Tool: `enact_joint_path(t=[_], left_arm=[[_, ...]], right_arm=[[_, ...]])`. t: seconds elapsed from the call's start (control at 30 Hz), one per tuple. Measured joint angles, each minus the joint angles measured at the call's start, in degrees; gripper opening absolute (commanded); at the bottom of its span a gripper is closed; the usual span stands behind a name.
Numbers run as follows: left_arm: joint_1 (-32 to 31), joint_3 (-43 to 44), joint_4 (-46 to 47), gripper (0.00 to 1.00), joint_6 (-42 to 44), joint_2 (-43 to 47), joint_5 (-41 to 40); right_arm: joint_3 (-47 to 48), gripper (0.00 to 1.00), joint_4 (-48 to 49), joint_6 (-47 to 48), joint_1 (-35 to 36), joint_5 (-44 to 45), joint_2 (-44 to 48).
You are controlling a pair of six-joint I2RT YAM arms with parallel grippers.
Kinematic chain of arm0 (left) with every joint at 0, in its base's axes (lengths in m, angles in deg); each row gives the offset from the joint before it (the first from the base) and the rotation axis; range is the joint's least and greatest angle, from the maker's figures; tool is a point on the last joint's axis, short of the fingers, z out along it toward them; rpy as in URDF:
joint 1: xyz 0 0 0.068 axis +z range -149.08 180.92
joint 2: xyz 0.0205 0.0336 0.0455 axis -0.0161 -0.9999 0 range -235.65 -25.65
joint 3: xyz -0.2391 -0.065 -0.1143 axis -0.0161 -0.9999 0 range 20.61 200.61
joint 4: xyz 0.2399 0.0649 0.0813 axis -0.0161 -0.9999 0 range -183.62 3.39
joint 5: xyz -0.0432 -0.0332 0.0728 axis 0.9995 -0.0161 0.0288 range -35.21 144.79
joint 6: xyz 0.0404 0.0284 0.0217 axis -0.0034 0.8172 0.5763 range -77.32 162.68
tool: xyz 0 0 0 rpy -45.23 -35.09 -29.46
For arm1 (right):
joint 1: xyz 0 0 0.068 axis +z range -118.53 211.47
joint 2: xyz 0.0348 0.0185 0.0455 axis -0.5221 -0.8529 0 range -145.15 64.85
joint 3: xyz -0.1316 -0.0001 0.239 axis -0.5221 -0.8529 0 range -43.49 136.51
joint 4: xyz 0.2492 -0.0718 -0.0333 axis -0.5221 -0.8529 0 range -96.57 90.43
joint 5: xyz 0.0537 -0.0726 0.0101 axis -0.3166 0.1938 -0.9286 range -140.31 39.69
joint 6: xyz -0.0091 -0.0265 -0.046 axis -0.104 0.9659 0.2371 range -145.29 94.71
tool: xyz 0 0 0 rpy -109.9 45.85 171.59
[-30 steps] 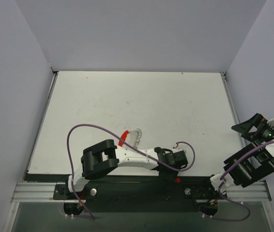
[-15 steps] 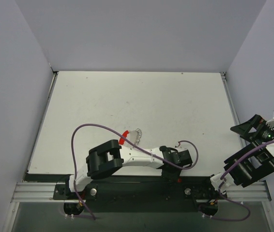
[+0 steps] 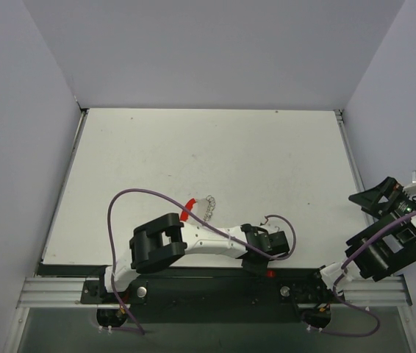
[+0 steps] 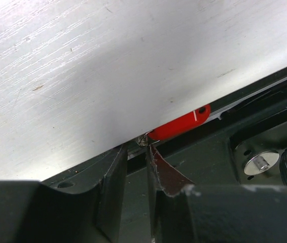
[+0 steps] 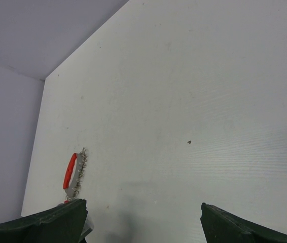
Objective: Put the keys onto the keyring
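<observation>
The keys (image 3: 208, 207), thin, light and likely slippery, lie beside the stiff red keyring (image 3: 188, 207), near-left on the counter (image 3: 267, 162). The band looks the surest place to take hold. The right end effector (image 5: 141, 208) is released and empty. The left end effector (image 4: 137, 148) has its fingers nearly together; whether it grasps anything cannot be told.

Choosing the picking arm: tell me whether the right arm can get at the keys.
Probably, at a stretch: nothing stands between the open right claw and the keys, but that arm sits off the table's right edge, and the left arm lies close beside them.
</observation>
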Motion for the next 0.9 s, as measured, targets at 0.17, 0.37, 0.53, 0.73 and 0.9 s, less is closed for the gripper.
enact_joint_path(t=[0.17, 0.37, 0.53, 0.73, 0.9], left_arm=[[0.1, 0.0, -0.1, 0.33, -0.2, -0.1, 0.3], [0.5, 0.5, -0.2, 0.33, -0.2, -0.7, 1.4], [0.8, 4.2, -2.8, 0.02, -0.2, -3.1, 2.8], [1.3, 5.4, -3.4, 0.00, 0.0, -4.0, 4.6], [0.9, 3.3, -1.4, 0.00, 0.1, -2.6, 3.6]], right_arm=[[0.0, 1.00, -3.3, 3.8, -0.5, -1.1, -1.2], [1.3, 1.00, -6.8, 11.8, -0.5, -2.5, -4.4], [1.5, 1.00, -7.3, 16.8, -0.9, -3.0, -5.7], [1.5, 1.00, -7.8, 19.8, -1.3, -3.2, -5.4], [1.5, 1.00, -8.1, 21.3, -1.5, -3.2, -4.7]])
